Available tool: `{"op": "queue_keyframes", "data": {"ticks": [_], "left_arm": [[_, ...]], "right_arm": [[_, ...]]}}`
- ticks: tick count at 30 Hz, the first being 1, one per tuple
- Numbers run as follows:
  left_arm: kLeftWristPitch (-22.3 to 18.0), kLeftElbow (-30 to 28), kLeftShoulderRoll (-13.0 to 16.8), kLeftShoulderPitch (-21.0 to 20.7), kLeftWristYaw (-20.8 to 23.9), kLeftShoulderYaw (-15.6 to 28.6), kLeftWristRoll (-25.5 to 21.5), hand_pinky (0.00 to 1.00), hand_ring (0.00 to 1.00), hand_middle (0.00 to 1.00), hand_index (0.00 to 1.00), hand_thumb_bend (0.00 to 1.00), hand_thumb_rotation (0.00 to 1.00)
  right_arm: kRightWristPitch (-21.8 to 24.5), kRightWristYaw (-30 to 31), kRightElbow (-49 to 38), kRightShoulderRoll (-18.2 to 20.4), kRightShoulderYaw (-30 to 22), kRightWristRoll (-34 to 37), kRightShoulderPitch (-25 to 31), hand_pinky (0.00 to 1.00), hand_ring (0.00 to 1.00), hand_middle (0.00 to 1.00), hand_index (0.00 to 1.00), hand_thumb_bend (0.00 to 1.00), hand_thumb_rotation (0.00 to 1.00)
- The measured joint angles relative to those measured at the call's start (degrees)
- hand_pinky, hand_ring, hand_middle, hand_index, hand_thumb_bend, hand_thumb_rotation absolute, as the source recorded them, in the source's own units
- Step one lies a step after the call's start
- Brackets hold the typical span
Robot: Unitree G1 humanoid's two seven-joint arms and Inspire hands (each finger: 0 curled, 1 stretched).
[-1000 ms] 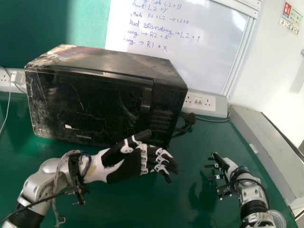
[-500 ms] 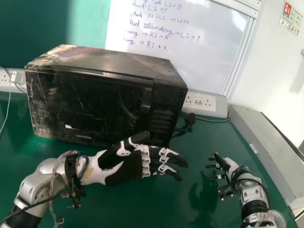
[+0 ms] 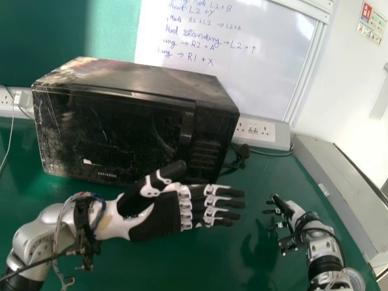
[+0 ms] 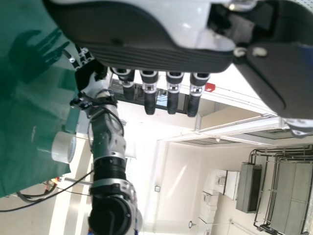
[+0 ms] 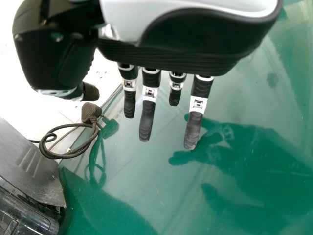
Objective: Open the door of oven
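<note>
Oven shut, left hand level before it, right hand off to the side.
Head view: the oven (image 3: pixel 121 136) sits on the green table (image 3: pixel 176 267), long axis running left to right, front towards the robot, door handle (image 3: pixel 187 130) upright; pale lettering marks its lower front, handwriting covers the whiteboard (image 3: pixel 254 79), and a notice (image 3: pixel 371 23) hangs on the wall; the left hand (image 3: pixel 159 218) points right, thumb up, palm towards the robot, fingers straight and slightly apart. Left wrist view: its fingers extend side by side, clamped on nothing. Right wrist view: the right hand (image 3: pixel 292 212) has partly bent, spread fingers over the table, near a plug (image 5: pixel 91 112) and its cord (image 5: pixel 61 155).
</note>
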Motion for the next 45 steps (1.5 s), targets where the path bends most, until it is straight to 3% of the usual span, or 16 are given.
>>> {"op": "queue_keyframes", "data": {"ticks": [3, 6, 10, 13, 18, 22, 23, 25, 33, 35, 44, 45], "left_arm": [[0.07, -0.52, -0.04, 0.58, 1.26, 0.48, 0.02, 0.91, 1.0, 1.0, 1.0, 1.0, 0.87], [-0.68, -0.79, -0.24, 0.77, 1.55, 0.75, 0.03, 0.98, 1.0, 1.0, 1.0, 1.0, 0.87], [-1.13, -0.59, -0.13, 0.75, 1.38, 1.0, 0.02, 1.0, 1.0, 1.0, 1.0, 1.0, 0.87], [-1.44, -0.29, 0.0, 0.75, 1.39, 1.08, 0.09, 1.0, 1.0, 1.0, 1.0, 1.0, 0.88], [-2.71, -0.34, 0.09, 0.75, 1.83, 1.4, 0.27, 1.0, 1.0, 1.0, 1.0, 1.0, 0.9], [-3.4, -0.43, 0.22, 0.84, 2.83, 1.53, 0.32, 1.0, 1.0, 1.0, 1.0, 1.0, 0.92], [-3.72, -0.31, 0.24, 0.84, 2.86, 1.6, 0.34, 1.0, 1.0, 1.0, 1.0, 1.0, 0.93], [-4.55, 0.2, 0.31, 0.84, 3.02, 1.8, 0.77, 1.0, 1.0, 1.0, 1.0, 1.0, 0.94], [-6.63, 3.46, 0.58, 0.73, 4.94, 2.46, 2.61, 1.0, 1.0, 1.0, 1.0, 1.0, 0.94], [-6.79, 4.57, 0.6, 0.38, 5.29, 2.58, 2.65, 1.0, 1.0, 1.0, 1.0, 1.0, 0.94], [-8.4, 9.44, 0.9, -0.78, 7.45, 3.54, 3.81, 1.0, 1.0, 1.0, 1.0, 1.0, 0.94], [-8.52, 9.69, 0.9, -0.92, 7.66, 3.64, 3.87, 1.0, 1.0, 1.0, 1.0, 1.0, 0.94]], "right_arm": [[0.21, -0.11, 0.0, 0.01, -0.37, 0.2, 0.0, 0.58, 0.63, 0.71, 0.88, 0.4, 0.42], [0.25, -0.17, 0.0, 0.0, -0.28, 0.09, 0.0, 0.52, 0.62, 0.71, 0.89, 0.38, 0.48], [0.1, -0.13, 0.01, 0.0, 0.06, -0.11, 0.0, 0.48, 0.58, 0.69, 0.88, 0.38, 0.45], [0.09, -0.11, 0.01, 0.0, 0.16, -0.14, 0.0, 0.55, 0.62, 0.69, 0.88, 0.36, 0.45], [0.07, -0.11, 0.0, 0.0, 0.4, -0.2, 0.0, 0.56, 0.62, 0.69, 0.9, 0.41, 0.48], [0.11, -0.21, 0.0, 0.0, 0.41, -0.12, 0.0, 0.5, 0.6, 0.69, 0.88, 0.39, 0.42], [0.17, -0.22, 0.01, 0.0, 0.27, -0.01, 0.0, 0.57, 0.61, 0.69, 0.88, 0.39, 0.42], [0.62, -0.24, 0.01, 0.01, -0.15, 0.25, 0.0, 0.56, 0.62, 0.69, 0.87, 0.37, 0.4], [0.6, -0.19, 0.0, 0.0, -0.14, 0.13, -0.01, 0.52, 0.6, 0.7, 0.89, 0.38, 0.42], [0.65, -0.35, 0.02, 0.01, -0.62, 0.45, 0.0, 0.5, 0.6, 0.7, 0.89, 0.37, 0.32], [0.76, -0.36, 0.05, 0.03, -0.79, 0.5, 0.0, 0.46, 0.6, 0.71, 0.89, 0.39, 0.4], [0.77, -0.36, 0.05, 0.02, -0.66, 0.35, 0.0, 0.46, 0.59, 0.7, 0.88, 0.4, 0.45]]}}
